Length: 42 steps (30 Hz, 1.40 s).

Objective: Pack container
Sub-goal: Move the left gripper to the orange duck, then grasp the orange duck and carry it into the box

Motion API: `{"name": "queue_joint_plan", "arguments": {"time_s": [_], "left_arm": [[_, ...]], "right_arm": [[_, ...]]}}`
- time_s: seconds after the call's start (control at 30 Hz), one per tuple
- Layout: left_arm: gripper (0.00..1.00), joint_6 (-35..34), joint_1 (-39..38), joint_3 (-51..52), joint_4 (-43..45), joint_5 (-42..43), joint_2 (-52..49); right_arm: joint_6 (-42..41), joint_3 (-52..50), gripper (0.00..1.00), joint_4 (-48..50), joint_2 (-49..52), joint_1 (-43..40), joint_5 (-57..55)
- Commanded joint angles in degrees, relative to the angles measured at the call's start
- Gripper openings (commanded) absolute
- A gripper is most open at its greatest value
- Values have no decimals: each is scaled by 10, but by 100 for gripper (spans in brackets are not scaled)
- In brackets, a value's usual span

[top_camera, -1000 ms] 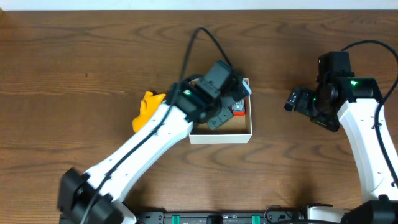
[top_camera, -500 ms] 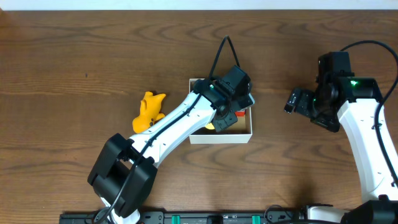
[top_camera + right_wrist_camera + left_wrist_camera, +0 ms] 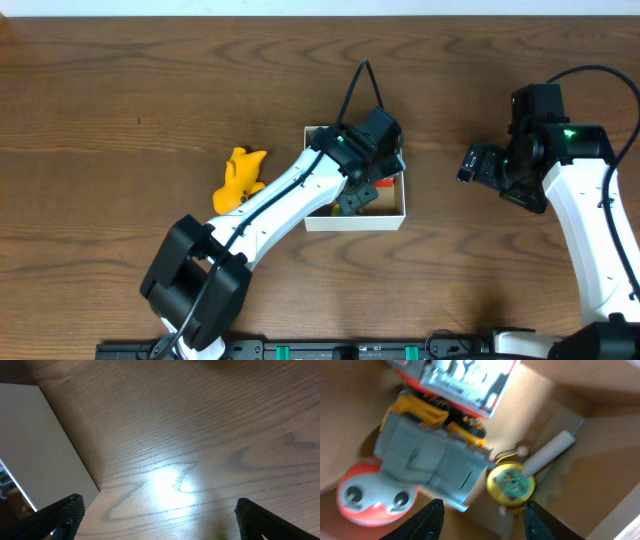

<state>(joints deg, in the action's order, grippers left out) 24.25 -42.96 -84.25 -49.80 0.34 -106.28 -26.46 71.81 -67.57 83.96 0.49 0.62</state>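
**Left gripper** (image 3: 484,506): spread. Both fingers (image 3: 431,521) stand apart at the lower edge of the wrist view with nothing pinched between them. It hangs directly over the contents of the container (image 3: 355,222).

**Container:** sits on the table (image 3: 150,80) near the centre, with white walls outside and brown cardboard inside. The left arm reaches in from above and hides much of the opening in the overhead view.

**Contents, left wrist view:**
- A red round toy (image 3: 370,501) with two dark eye-like dots, lowest left.
- A grey blocky piece (image 3: 427,460) right beside it.
- The yellow part of the same vehicle-like toy (image 3: 435,414) as the grey piece, just beyond.
- A red-and-white printed item (image 3: 462,380), farthest; too blurred to identify.
- A yellow disc with a teal face (image 3: 511,482), right of the grey piece, with a white stick (image 3: 547,452) touching its upper edge.

**Outside the container:** a yellow toy (image 3: 238,178) lies on the table to its left, apart from the wall.

**Right gripper** (image 3: 157,505): spread wide and empty, over bare table right of the container.
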Motion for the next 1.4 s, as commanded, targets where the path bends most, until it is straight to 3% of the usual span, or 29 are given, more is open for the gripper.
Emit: {"name": "queue_joint_plan", "arguments": {"time_s": [0.0,0.2,0.33,0.47,0.7,0.87,1.37], "left_arm": [[53,3,1,-8,-10,-57,64],[59,0,50,-7,-34,-80,173],[64,-48,153,-7,-42,-79,210],[67,-102,280,1,-45,-58,202],[71,-107,419,38,-26,55,127],[71,-107,430,39,-27,103,51],[72,-113,396,42,-44,109,-80]], "right_arm": [[9,-3,99,0,0,-1,-8],[9,-3,99,0,0,-1,-9],[9,-3,99,0,0,0,-11],[9,-3,99,0,0,0,-13],[8,-3,99,3,0,0,-12],[8,-3,99,3,0,0,-12],[9,-3,99,5,0,0,-13]]}}
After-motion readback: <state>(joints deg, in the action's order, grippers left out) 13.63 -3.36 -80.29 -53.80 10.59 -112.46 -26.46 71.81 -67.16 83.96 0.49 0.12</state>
